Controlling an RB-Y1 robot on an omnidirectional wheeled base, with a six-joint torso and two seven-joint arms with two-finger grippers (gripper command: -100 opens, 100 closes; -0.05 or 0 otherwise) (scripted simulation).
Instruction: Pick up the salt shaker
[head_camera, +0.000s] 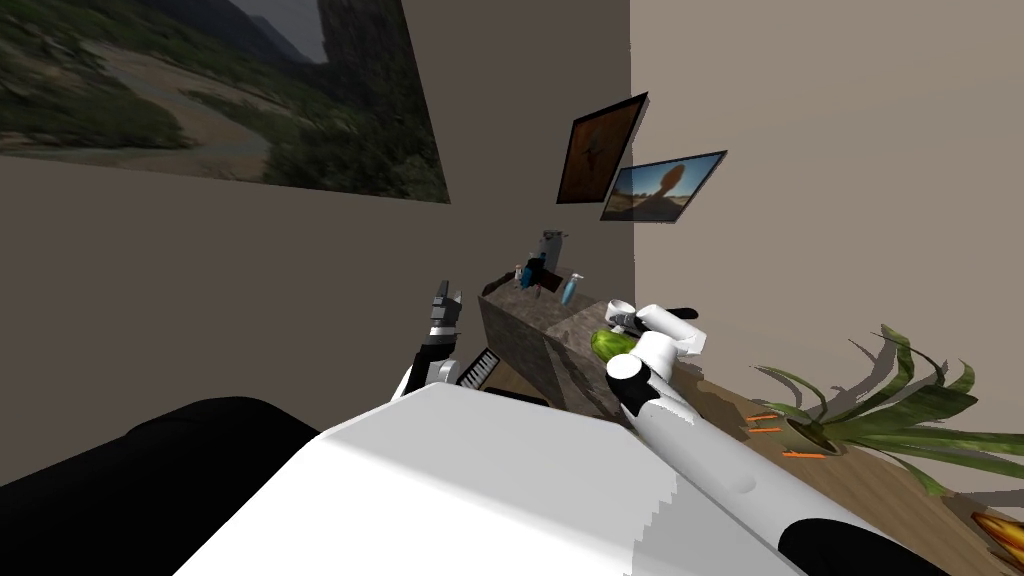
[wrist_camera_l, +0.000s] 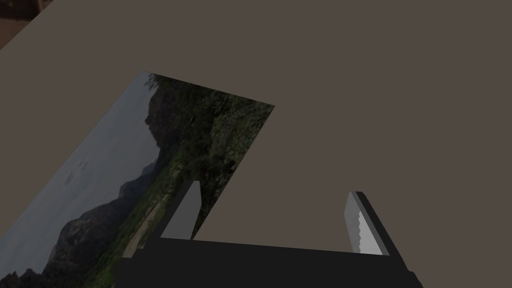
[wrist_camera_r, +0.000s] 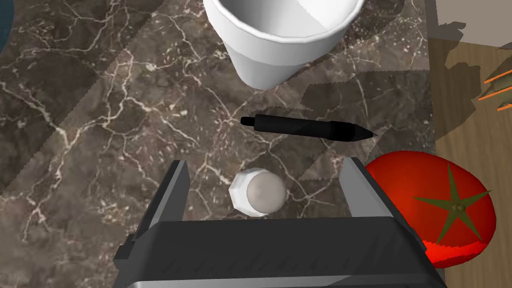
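Note:
The salt shaker (wrist_camera_r: 257, 192), a small white jar with a grey rounded cap, stands upright on the dark marbled counter (wrist_camera_r: 100, 125). My right gripper (wrist_camera_r: 262, 192) is open above it, looking straight down, with the shaker between its two fingers and touching neither. In the head view the right arm reaches over the counter (head_camera: 560, 325) beside a white cup (head_camera: 620, 307). My left gripper (head_camera: 447, 298) is raised near the wall, left of the counter, open with nothing between its fingers (wrist_camera_l: 186, 210).
A white cup (wrist_camera_r: 282, 35) and a black pen (wrist_camera_r: 307, 127) lie just beyond the shaker. A red tomato (wrist_camera_r: 440, 205) sits against the gripper's outer finger near the counter edge. A green object (head_camera: 610, 345), bottles (head_camera: 570, 288) and a potted plant (head_camera: 880, 420) are nearby.

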